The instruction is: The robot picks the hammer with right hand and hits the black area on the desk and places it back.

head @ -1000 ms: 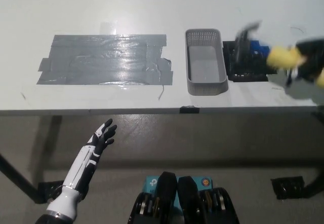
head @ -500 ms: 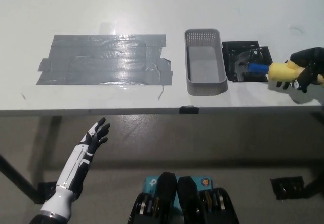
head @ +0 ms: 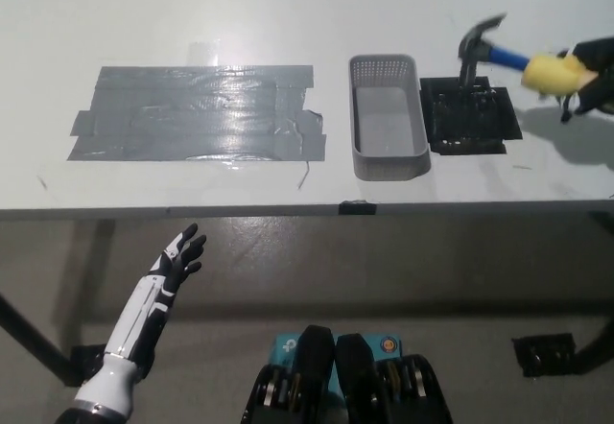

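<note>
White desk bearing grey tape patch, grey basket and black area; right hand clasped round the yellow grip of 1 hammer, head raised above the black area; left hand below the desk edge, fingers spread

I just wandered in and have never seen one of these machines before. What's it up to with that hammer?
The robot's black right hand grips a hammer by its yellow and blue handle, holding the metal head raised over a small black square on the white desk, apparently mid-strike. Beside the square sits a grey basket, and farther left a large patch of grey tape. The white left hand hangs idle below the desk edge, fingers apart.
</note>
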You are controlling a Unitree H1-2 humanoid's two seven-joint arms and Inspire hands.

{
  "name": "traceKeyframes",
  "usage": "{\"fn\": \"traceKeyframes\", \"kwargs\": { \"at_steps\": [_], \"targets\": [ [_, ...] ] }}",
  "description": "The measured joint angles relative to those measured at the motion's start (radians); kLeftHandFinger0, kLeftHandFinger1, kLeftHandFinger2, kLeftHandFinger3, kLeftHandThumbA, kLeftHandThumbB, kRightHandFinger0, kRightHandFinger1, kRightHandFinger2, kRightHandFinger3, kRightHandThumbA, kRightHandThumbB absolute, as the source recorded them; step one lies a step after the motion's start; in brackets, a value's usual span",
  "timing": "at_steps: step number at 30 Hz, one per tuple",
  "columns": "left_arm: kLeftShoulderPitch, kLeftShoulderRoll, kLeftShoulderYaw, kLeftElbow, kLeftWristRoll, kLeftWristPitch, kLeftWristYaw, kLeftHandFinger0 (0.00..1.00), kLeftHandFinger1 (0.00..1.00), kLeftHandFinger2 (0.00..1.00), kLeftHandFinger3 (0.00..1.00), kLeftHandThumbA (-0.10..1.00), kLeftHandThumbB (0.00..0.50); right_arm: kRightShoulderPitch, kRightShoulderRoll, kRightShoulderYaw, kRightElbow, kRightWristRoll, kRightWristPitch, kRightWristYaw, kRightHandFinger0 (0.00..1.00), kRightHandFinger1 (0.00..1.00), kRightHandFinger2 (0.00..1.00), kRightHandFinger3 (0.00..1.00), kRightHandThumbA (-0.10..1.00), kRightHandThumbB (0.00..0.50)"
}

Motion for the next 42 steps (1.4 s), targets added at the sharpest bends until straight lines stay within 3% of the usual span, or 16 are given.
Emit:
{"fn": "traceKeyframes", "kwargs": {
  "at_steps": [4, 7, 9, 10, 13, 14, 15, 24, 25, 26, 28, 29, 30, 33, 35, 42],
  "targets": [
    [0.001, 0.0, 0.0, -0.003, 0.0, 0.0, 0.0, 1.0, 1.0, 1.0, 1.0, 1.0, 0.009, -0.021, 0.044, -0.068, 0.128, 0.02, -0.007, -0.05, 0.0, 0.29, 0.64, 0.8, -0.1, 0.152],
    [0.003, 0.0, 0.0, -0.003, 0.0, 0.0, 0.0, 1.0, 1.0, 1.0, 1.0, 1.0, 0.0, -0.018, 0.091, -0.098, 0.224, 0.023, -0.013, -0.105, 0.0, 0.3, 0.69, 0.83, -0.1, 0.134],
    [0.004, 0.0, 0.0, -0.005, 0.001, 0.0, 0.0, 1.0, 1.0, 1.0, 1.0, 1.0, 0.0, -0.016, 0.114, -0.113, 0.277, 0.026, -0.019, -0.139, 0.0, 0.29, 0.62, 0.68, -0.1, 0.138],
    [0.004, 0.0, 0.0, -0.005, 0.001, 0.0, 0.0, 1.0, 1.0, 1.0, 1.0, 1.0, 0.0, -0.013, 0.124, -0.117, 0.298, 0.026, -0.021, -0.155, 0.01, 0.3, 0.63, 0.68, -0.1, 0.141],
    [0.004, 0.0, 0.003, -0.006, 0.0, 0.0, 0.0, 1.0, 1.0, 1.0, 1.0, 1.0, 0.002, 0.002, 0.157, -0.15, 0.357, 0.032, -0.023, -0.214, 0.03, 0.47, 0.95, 0.74, -0.1, 0.131],
    [0.004, 0.0, 0.003, -0.006, 0.0, 0.0, 0.0, 1.0, 1.0, 1.0, 1.0, 1.0, 0.005, 0.005, 0.165, -0.166, 0.367, 0.037, -0.025, -0.235, 0.07, 0.57, 0.96, 0.87, -0.1, 0.138],
    [0.004, 0.0, 0.003, -0.006, 0.0, 0.0, 0.0, 1.0, 1.0, 1.0, 1.0, 1.0, 0.01, 0.004, 0.17, -0.179, 0.377, 0.041, -0.025, -0.253, 0.05, 0.54, 0.91, 1.0, -0.1, 0.134],
    [0.01, 0.0, 0.005, -0.01, -0.003, 0.0, 0.0, 1.0, 1.0, 1.0, 1.0, 1.0, 0.02, 0.022, 0.209, -0.334, 0.44, 0.106, -0.048, -0.442, 0.05, 0.49, 0.89, 1.0, -0.1, 0.12],
    [0.01, -0.001, 0.006, -0.012, -0.003, 0.0, 0.0, 1.0, 1.0, 1.0, 1.0, 1.0, 0.004, 0.023, 0.212, -0.342, 0.442, 0.111, -0.051, -0.456, 0.35, 0.67, 0.99, 1.0, -0.04, 0.185],
    [0.01, -0.001, 0.006, -0.012, -0.003, 0.0, 0.0, 1.0, 1.0, 1.0, 1.0, 1.0, 0.003, 0.026, 0.215, -0.358, 0.442, 0.116, -0.054, -0.474, 0.23, 0.5, 0.73, 0.96, -0.05, 0.176],
    [0.011, -0.001, 0.006, -0.012, -0.003, 0.0, 0.0, 1.0, 1.0, 1.0, 1.0, 1.0, 0.003, 0.033, 0.222, -0.386, 0.442, 0.128, -0.067, -0.505, 0.1, 0.32, 0.5, 0.73, -0.05, 0.175],
    [0.011, -0.001, 0.006, -0.012, -0.003, 0.0, 0.0, 1.0, 1.0, 1.0, 1.0, 1.0, 0.001, 0.037, 0.226, -0.403, 0.442, 0.138, -0.076, -0.531, 0.68, 1.0, 1.0, 1.0, 0.39, 0.18],
    [0.011, -0.001, 0.006, -0.012, -0.003, 0.0, 0.0, 1.0, 1.0, 1.0, 1.0, 1.0, 0.007, 0.04, 0.229, -0.41, 0.443, 0.142, -0.084, -0.548, 1.0, 1.0, 1.0, 1.0, 0.51, 0.246],
    [0.012, -0.001, 0.006, -0.012, -0.003, 0.0, 0.0, 1.0, 1.0, 1.0, 1.0, 1.0, 0.009, 0.05, 0.23, -0.394, 0.441, 0.141, -0.13, -0.603, 1.0, 1.0, 1.0, 1.0, 0.55, 0.263],
    [0.013, -0.001, 0.006, -0.012, -0.003, 0.0, 0.0, 1.0, 1.0, 1.0, 1.0, 1.0, 0.004, 0.053, 0.23, -0.372, 0.439, 0.136, -0.167, -0.645, 1.0, 1.0, 1.0, 1.0, 0.76, 0.328],
    [0.014, -0.001, 0.006, -0.012, -0.003, 0.001, 0.0, 1.0, 1.0, 1.0, 1.0, 1.0, 0.004, 0.068, 0.229, -0.229, 0.417, 0.068, -0.223, -0.767, 1.0, 1.0, 1.0, 1.0, 0.87, 0.366]
  ]
}}
